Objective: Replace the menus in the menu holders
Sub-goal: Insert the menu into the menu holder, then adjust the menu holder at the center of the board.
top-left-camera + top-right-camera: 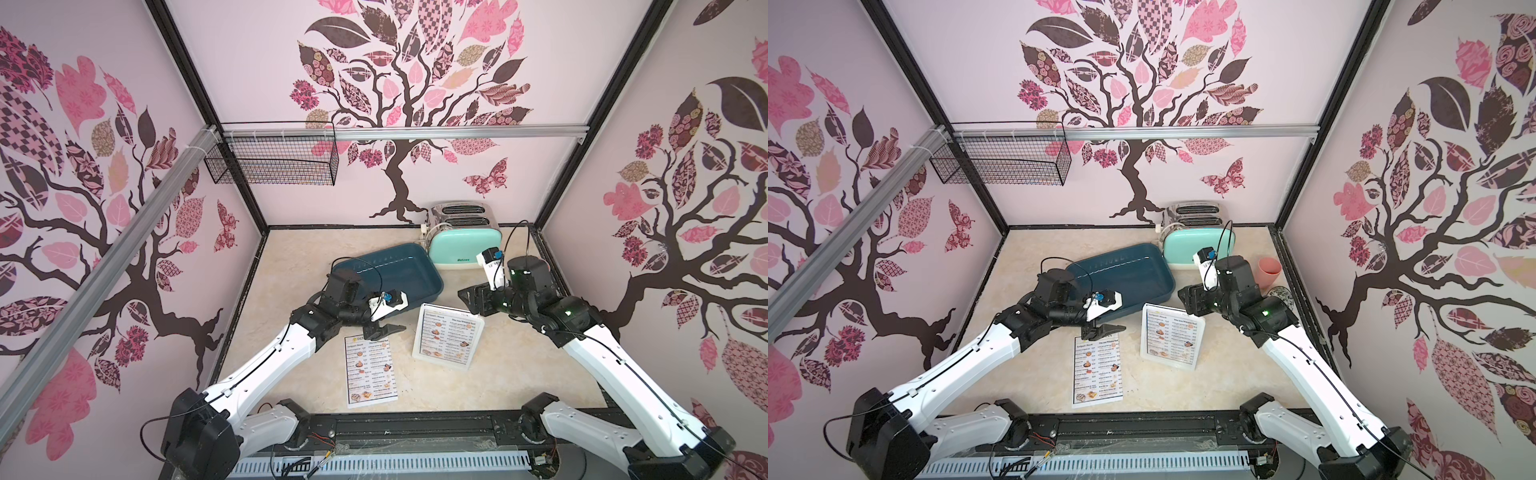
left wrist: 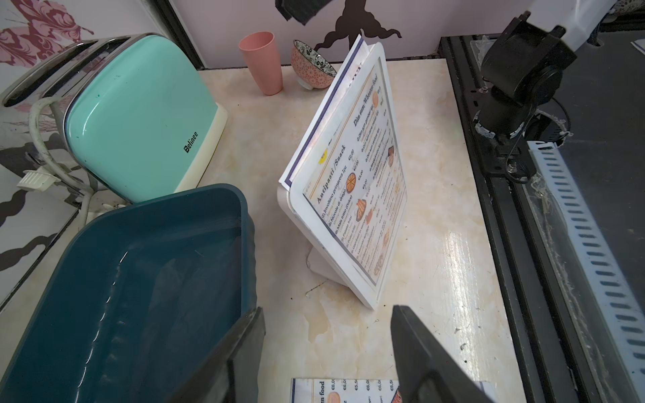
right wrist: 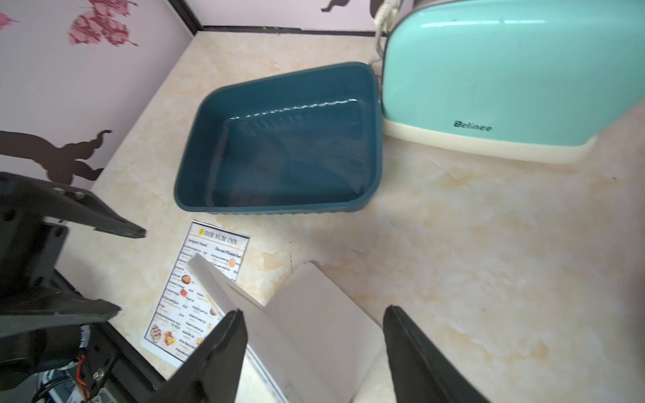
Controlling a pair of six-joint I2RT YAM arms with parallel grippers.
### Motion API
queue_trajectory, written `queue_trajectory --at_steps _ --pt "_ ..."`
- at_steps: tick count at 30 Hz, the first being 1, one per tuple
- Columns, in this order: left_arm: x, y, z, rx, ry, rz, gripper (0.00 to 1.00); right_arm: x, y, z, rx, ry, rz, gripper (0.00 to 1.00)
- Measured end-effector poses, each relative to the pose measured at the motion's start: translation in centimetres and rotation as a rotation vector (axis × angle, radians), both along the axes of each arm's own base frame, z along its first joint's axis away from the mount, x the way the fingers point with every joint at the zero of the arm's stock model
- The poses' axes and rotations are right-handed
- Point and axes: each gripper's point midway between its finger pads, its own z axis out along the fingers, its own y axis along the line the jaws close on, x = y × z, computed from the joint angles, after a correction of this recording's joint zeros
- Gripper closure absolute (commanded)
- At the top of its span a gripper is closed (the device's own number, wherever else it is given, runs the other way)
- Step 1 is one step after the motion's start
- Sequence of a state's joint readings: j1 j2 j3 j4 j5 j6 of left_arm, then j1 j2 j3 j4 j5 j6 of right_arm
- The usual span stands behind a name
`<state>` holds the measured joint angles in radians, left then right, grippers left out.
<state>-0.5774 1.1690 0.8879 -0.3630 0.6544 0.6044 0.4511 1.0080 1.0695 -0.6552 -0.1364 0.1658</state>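
Toaster [image 2: 139,115] — "Belinee"; flat menu [image 3: 185,300] — "DIM SUM INN" (standing menu [image 2: 359,181]: "Antipasti/Snack").

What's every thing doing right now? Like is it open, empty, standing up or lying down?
Menu holder: standing, leaning back.
Menu in holder: slotted in, top edge poking out.
Other menu: lying flat, face up.
Teal tray: empty.
Toaster: standing upright.
Pink cup: upright.
Patterned bowl: tipped at a slant.
Left gripper: open, holding nothing.
Right gripper: open, holding nothing.

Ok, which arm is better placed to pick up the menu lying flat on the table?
Probably left. The left claw, open, hovers at the top edge of that menu. The right claw, also open, is behind the stand, farther off.
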Motion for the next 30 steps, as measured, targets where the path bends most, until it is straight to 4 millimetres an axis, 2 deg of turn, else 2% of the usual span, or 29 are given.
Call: queue_trajectory --at_steps 8,15,18,25,30 --pt "0.2 -0.1 0.2 -0.008 -0.002 0.008 0.36 -1.3 -1.1 -4.2 -0.07 0.112 -0.017 0.3" --pt "0.3 -0.3 -0.1 -0.014 0.032 0.016 0.36 -1.7 -1.4 -3.9 -0.077 0.104 -0.015 0.26" --pt "0.2 -0.7 -0.6 -0.018 0.08 0.015 0.35 -1.5 -1.7 -2.9 -0.08 0.078 -0.031 0.24" --pt "-0.3 -3.9 -2.9 -0.042 0.247 -0.026 0.35 -0.5 -3.2 2.3 -0.059 -0.109 -0.117 0.24" --pt "0.7 -5.3 -4.0 -0.054 0.315 -0.025 0.37 -0.9 -4.0 3.5 -0.065 -0.163 -0.138 0.25"
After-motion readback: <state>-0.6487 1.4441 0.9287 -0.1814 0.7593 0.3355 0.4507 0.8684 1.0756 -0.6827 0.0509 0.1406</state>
